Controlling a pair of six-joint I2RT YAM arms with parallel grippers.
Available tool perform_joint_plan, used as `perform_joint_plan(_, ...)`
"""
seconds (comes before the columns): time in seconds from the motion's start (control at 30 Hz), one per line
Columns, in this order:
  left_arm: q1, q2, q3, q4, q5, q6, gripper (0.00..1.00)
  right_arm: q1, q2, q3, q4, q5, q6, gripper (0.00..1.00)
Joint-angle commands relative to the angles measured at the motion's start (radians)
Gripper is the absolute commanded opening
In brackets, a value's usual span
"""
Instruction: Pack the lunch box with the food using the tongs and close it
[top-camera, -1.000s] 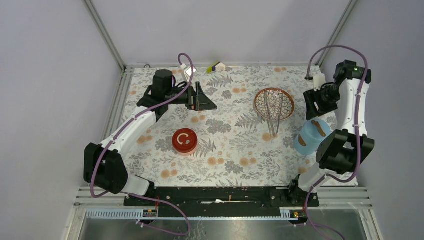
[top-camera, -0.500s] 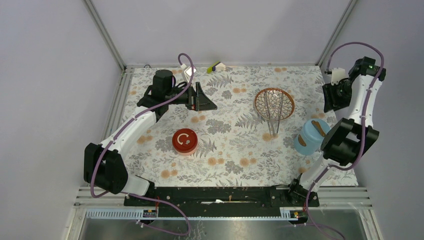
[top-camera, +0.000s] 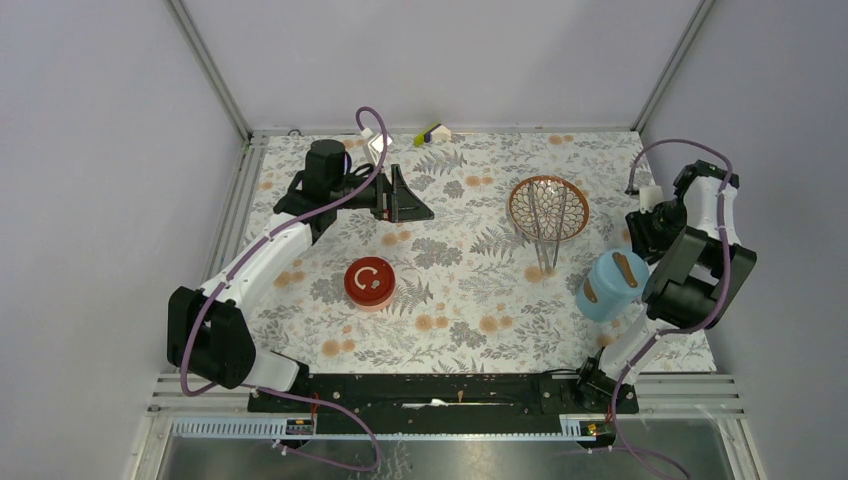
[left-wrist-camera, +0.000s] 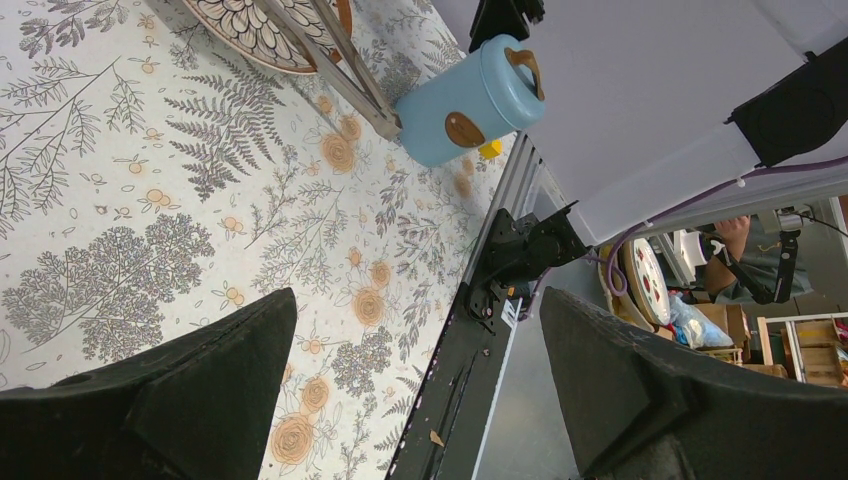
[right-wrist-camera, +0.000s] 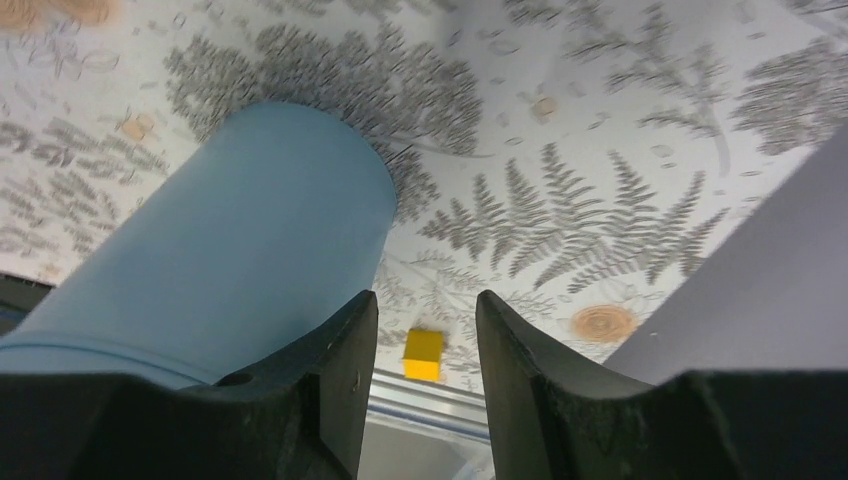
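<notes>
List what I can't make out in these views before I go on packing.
- Contents of the small red bowl: top view, too small; only a pale curl shows.
- Right hand: top view, hidden behind its own arm; wrist view blurred.
- Inside of the blue shell: its own wall hides it in every view.
- Yellow block: right wrist view, small and blurred; can't identify it.

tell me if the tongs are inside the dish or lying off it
Half in: the tongs lie across the patterned dish, tips spread inside it, joined end past the near rim above the tablecloth.
</notes>
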Motion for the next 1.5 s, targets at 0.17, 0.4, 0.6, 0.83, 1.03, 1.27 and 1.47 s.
perform_joint_plan(0.17, -0.005, -0.035, -0.004, 0.037, -0.002, 0.003, 0.99, 0.027, -0.155, -0.122, -0.097, -0.131, -0.057, 0.50)
perform_joint_plan(0.4, -0.005, -0.034, -0.005, 0.045, -0.005, -0.009, 0.99, 0.164, -0.254, -0.241, -0.089, -0.173, -0.011, 0.52)
perform_joint_plan(0.6, -0.005, -0.032, -0.002, 0.045, -0.007, -0.016, 0.99, 0.266, -0.327, -0.304, -0.089, -0.226, 0.056, 0.53)
perform_joint_plan(0.83, -0.004, -0.030, -0.005, 0.046, -0.011, -0.017, 0.99, 0.272, -0.423, -0.289, -0.109, -0.144, -0.081, 0.56)
perform_joint_plan(1.03, -0.005, -0.034, -0.008, 0.053, -0.011, -0.018, 0.99, 0.272, -0.564, -0.405, -0.154, -0.080, -0.323, 0.58)
perform_joint_plan(1.27, -0.005, -0.023, -0.008, 0.059, -0.009, -0.026, 0.99, 0.272, -0.683, -0.488, -0.197, -0.138, -0.484, 0.60)
perform_joint_plan(1.47, -0.005, -0.027, -0.007, 0.061, -0.009, -0.028, 0.99, 0.281, -0.637, -0.482, -0.199, -0.238, -0.501, 0.62)
